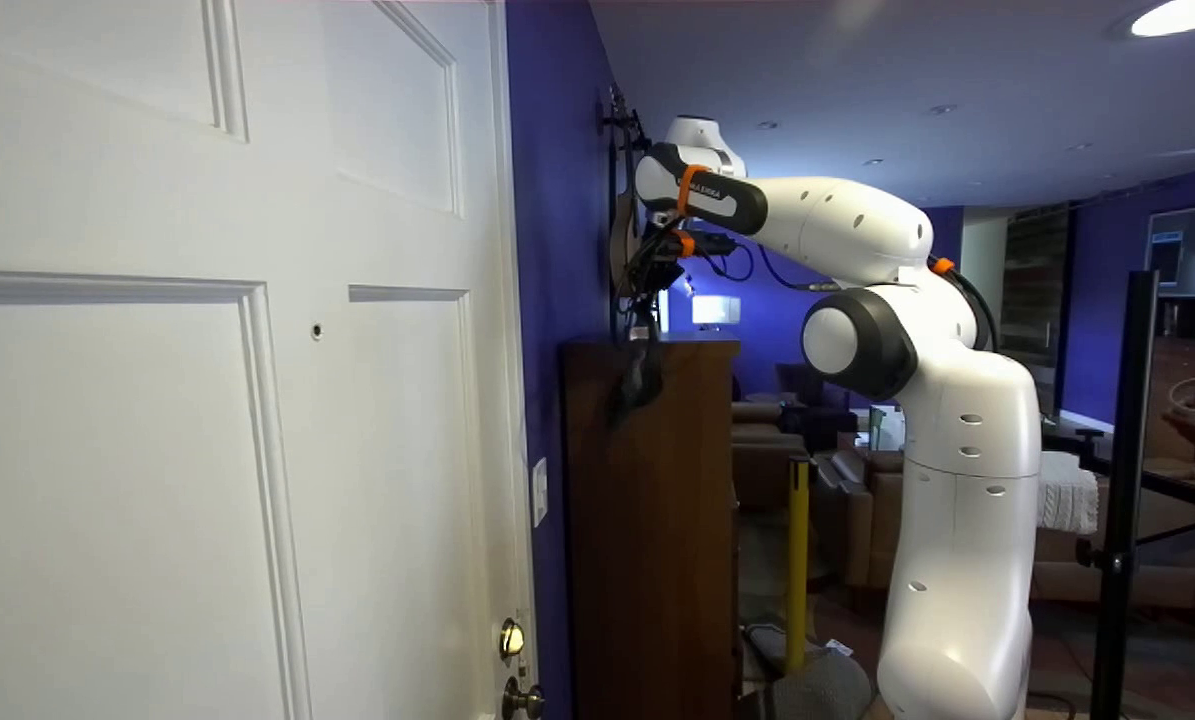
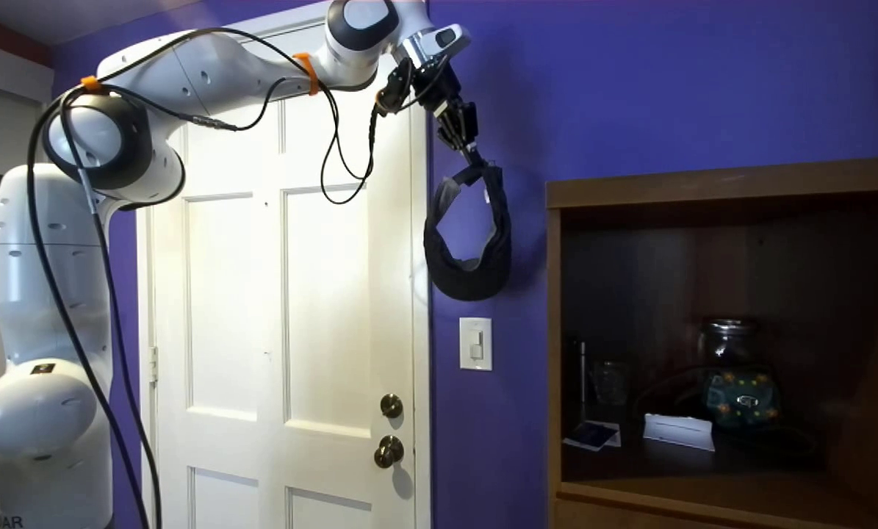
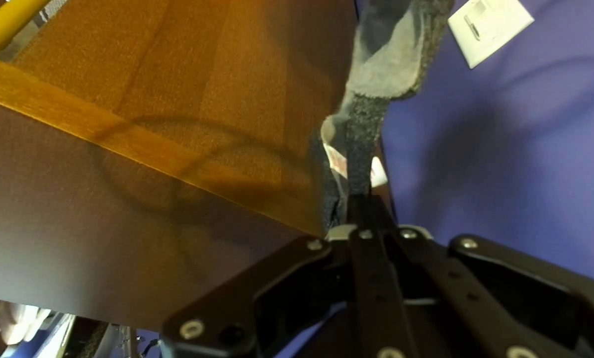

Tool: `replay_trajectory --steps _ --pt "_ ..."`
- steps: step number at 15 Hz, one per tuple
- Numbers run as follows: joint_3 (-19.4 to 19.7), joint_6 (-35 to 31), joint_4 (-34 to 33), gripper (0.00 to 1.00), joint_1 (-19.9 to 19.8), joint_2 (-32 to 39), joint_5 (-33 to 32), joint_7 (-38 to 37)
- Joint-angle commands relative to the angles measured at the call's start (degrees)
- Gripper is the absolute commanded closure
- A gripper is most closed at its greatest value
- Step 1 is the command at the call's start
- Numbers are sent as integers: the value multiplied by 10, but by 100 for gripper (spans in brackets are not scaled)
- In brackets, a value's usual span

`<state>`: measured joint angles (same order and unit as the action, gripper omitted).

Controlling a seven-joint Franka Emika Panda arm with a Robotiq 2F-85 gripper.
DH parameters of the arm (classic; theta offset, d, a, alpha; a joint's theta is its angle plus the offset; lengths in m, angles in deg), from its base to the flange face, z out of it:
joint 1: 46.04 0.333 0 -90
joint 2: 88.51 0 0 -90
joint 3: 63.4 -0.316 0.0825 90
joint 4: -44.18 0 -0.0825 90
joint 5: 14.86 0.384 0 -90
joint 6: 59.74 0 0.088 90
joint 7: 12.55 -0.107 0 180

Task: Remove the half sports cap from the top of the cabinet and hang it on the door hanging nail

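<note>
The dark half sports cap (image 2: 472,283) hangs brim-down from my gripper (image 2: 472,154), beside the blue wall and left of the cabinet (image 2: 732,176) in an exterior view. The gripper is shut on the cap's band. In the wrist view the fingertips (image 3: 369,201) pinch the grey band of the cap (image 3: 388,74). In an exterior view the blurred cap (image 1: 642,375) hangs in front of the brown cabinet side (image 1: 647,500). The white door (image 2: 328,294) is closed. It bears a small dark round spot (image 1: 317,331); I cannot tell whether this is the nail.
A light switch (image 2: 475,344) is on the wall below the cap. Brass knobs (image 2: 389,451) stick out from the door. The cabinet shelf holds a jar (image 2: 729,342) and a small bag (image 2: 743,398). A yellow post (image 1: 797,565) stands beside the cabinet. Objects hang on the wall (image 1: 622,215) near the arm.
</note>
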<state>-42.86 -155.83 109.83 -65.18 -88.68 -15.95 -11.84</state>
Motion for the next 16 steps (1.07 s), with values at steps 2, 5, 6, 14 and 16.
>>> replay_trajectory --steps 2,5,6,14,16 --pt "-11 2 11 100 10 -11 -1 -10" --pt "-32 10 30 100 29 -26 -4 -38" --pt "-41 10 37 100 37 -31 -5 -50" --pt "-115 24 125 100 97 -98 9 -197" --pt "-132 6 162 100 106 -117 9 -227"
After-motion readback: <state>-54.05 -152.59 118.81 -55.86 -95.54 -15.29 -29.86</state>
